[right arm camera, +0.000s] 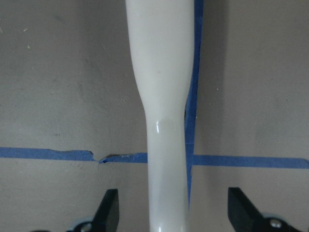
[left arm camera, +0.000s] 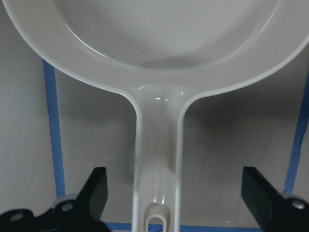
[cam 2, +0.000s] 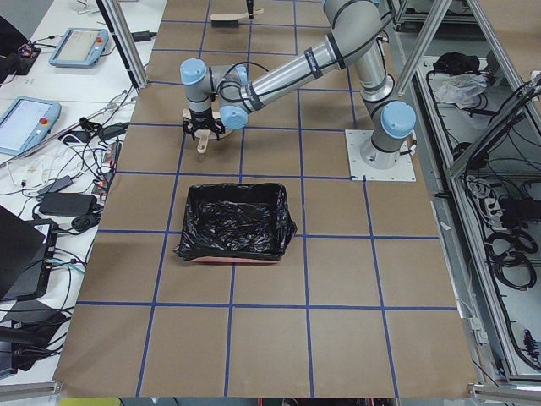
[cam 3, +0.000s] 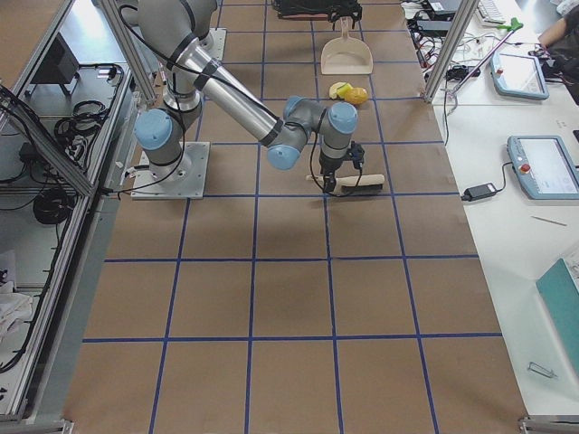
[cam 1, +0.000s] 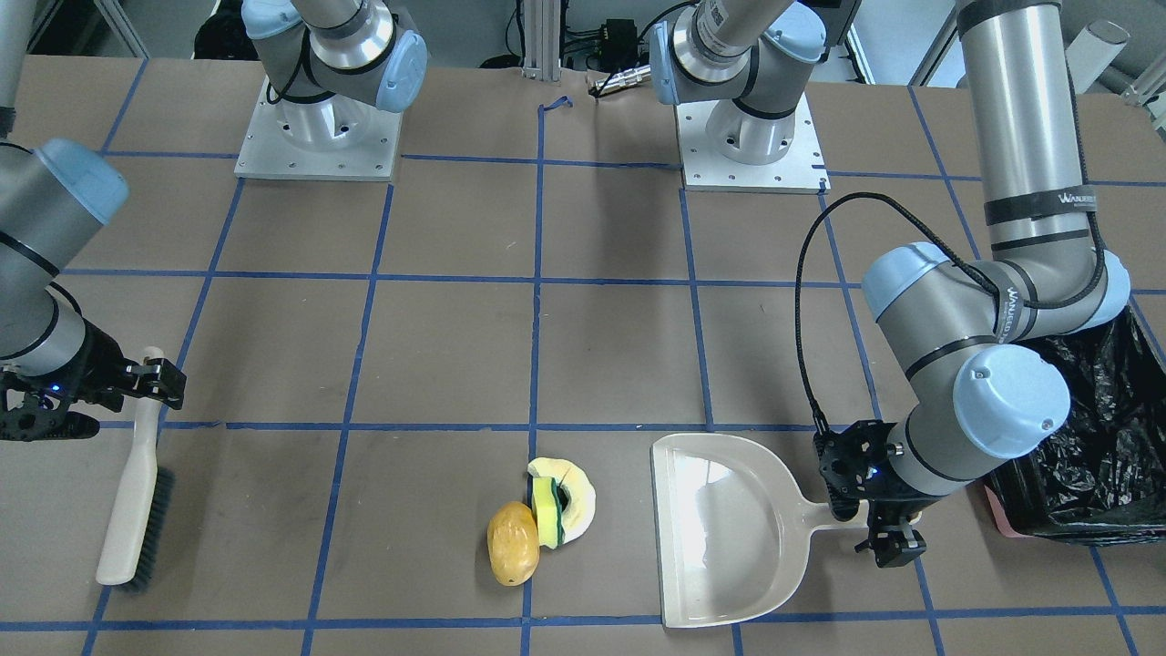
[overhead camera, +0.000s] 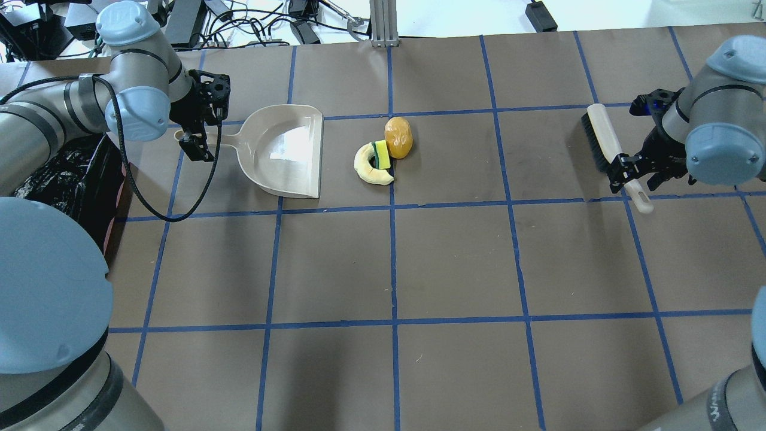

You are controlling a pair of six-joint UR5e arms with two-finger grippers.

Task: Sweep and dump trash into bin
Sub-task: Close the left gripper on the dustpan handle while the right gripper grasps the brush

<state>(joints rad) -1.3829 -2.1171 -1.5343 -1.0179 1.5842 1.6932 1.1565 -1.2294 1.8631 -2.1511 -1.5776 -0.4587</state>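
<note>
On table point(overhead camera: 455, 263), flanking trash point(overhead camera: 380, 157): left claw point(left arm camera: 176, 195) wide astride dustpan point(overhead camera: 287, 149) handle, right claw point(right arm camera: 174, 210) likewise astride brush point(overhead camera: 601, 134); pre-grasp, close next.

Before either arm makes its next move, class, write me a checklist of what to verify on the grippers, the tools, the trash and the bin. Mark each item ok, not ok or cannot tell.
1. The left gripper sits astride the dustpan handle: ok, one finger on each side.
2. The left gripper is closed on that handle: not ok, it is open with gaps on both sides.
3. The right gripper is closed on the brush handle: not ok, it is open astride it.
4. The mouth of the dustpan faces the trash: ok; the potato lump, sponge block and ring slice lie just off its open edge.
5. The bin has its top open: ok.
</note>
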